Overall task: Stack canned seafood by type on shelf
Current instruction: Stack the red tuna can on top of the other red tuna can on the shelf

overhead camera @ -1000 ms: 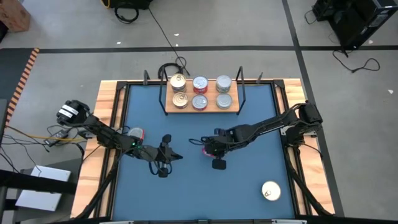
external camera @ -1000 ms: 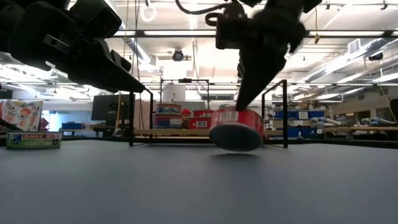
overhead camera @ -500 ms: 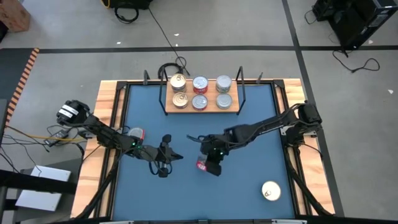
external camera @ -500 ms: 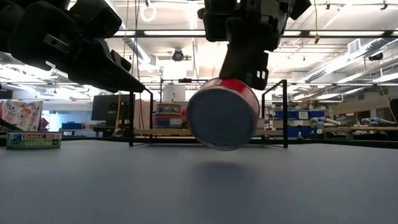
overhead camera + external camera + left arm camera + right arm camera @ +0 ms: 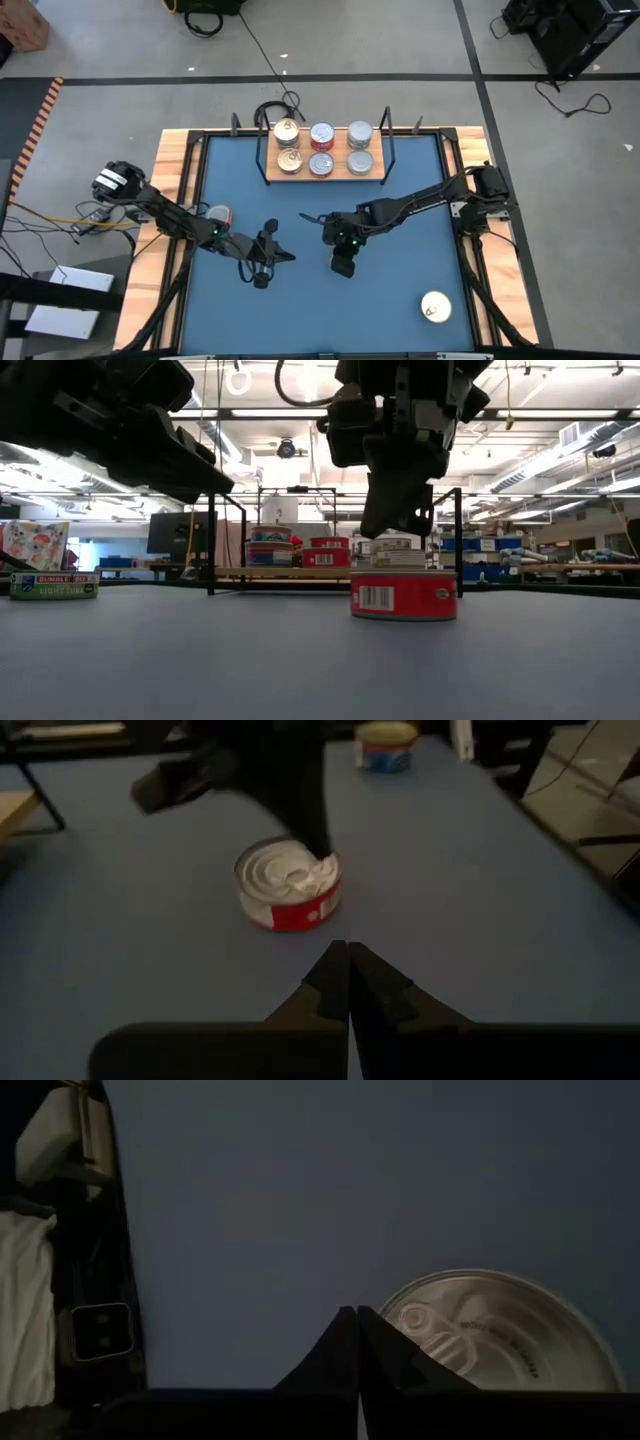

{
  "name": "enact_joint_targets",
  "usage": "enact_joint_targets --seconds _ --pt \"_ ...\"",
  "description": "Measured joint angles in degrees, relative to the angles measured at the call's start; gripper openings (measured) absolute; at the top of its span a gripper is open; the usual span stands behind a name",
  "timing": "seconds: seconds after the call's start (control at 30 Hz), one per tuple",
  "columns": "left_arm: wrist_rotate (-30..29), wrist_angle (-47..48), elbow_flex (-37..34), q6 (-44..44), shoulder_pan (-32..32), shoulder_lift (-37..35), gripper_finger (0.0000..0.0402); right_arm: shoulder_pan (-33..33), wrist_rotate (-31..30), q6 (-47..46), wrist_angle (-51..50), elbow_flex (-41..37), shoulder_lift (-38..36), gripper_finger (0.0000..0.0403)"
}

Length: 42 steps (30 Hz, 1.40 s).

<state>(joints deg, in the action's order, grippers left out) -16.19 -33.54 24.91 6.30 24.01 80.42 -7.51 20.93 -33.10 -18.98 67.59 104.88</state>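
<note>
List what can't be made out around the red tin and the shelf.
- High view: the red tin is hidden beneath the right claw.
- Right wrist view: its lid is partly cut off by the bottom edge and the claw's own fingers.
- Low view: labels of the tins on the shelf are too small to read.

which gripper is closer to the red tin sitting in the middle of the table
Right. The right gripper hangs directly over the red tin, fingers shut, not gripping it. The left gripper sits off to its side, also shut.
</note>
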Motion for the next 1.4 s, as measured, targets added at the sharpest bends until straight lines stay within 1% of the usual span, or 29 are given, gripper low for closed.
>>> enact_joint_targets --seconds 0.07,0.17,0.23,0.33,0.47,0.53,0.63,0.77,1.0,1.1,1.27,1.4 --pt "0.87 -0.43 0.04 -0.06 -0.04 -0.02 0.0006 0.03 0.0 0.64 -0.24 0.0 0.0 0.0004" --pt "0.94 -0.14 0.04 -0.12 -0.02 -0.02 0.0006 -0.55 -0.9 5.27 -2.36 0.12 -0.21 0.0006" --pt "0.94 0.52 0.04 -0.13 -0.02 -0.02 0.0006 -1.89 -4.87 9.68 -4.67 0.12 -0.28 0.0018" --pt "0.81 1.32 0.02 -0.08 -0.02 -0.02 0.0006 -4.89 -12.28 15.71 -9.3 0.55 -0.28 0.0049" --pt "0.62 1.29 0.01 -0.08 -0.02 -0.02 0.0006 -9.32 -20.94 23.56 -10.91 0.65 -0.2 0.0089" --pt "0.45 1.18 0.01 -0.08 -0.02 -0.02 0.0006 -11.02 -23.6 26.15 -10.71 0.64 -0.2 0.0102" --pt "0.3 1.22 0.01 -0.08 -0.02 -0.02 0.0006 -12.84 -25.94 29.39 -11.01 0.65 -0.19 0.0108" --pt "0.2 1.27 0.01 -0.08 -0.02 -0.02 0.0005 -13.88 -29.11 30.81 -11.45 0.66 0.96 0.0102" --pt "-0.48 1.74 -0.03 -0.07 -0.02 -0.02 0.0005 -14.1 -30.33 34.12 -11.65 0.77 2.51 0.0081" --pt "-0.74 1.68 -0.05 -0.1 -0.02 -0.04 0.0005 -14.14 -30.33 34.98 -11.43 0.9 3.06 0.0061" --pt "-2.09 1.78 -0.07 -0.1 -0.02 -0.04 0.0005 -14.2 -30.08 36.65 -11.28 0.96 3.23 0.0011" --pt "-2.49 1.57 -0.07 -0.09 -0.34 -0.04 0.0005 -13.77 -29.32 36.52 -11.18 0.79 2.34 0.0007"
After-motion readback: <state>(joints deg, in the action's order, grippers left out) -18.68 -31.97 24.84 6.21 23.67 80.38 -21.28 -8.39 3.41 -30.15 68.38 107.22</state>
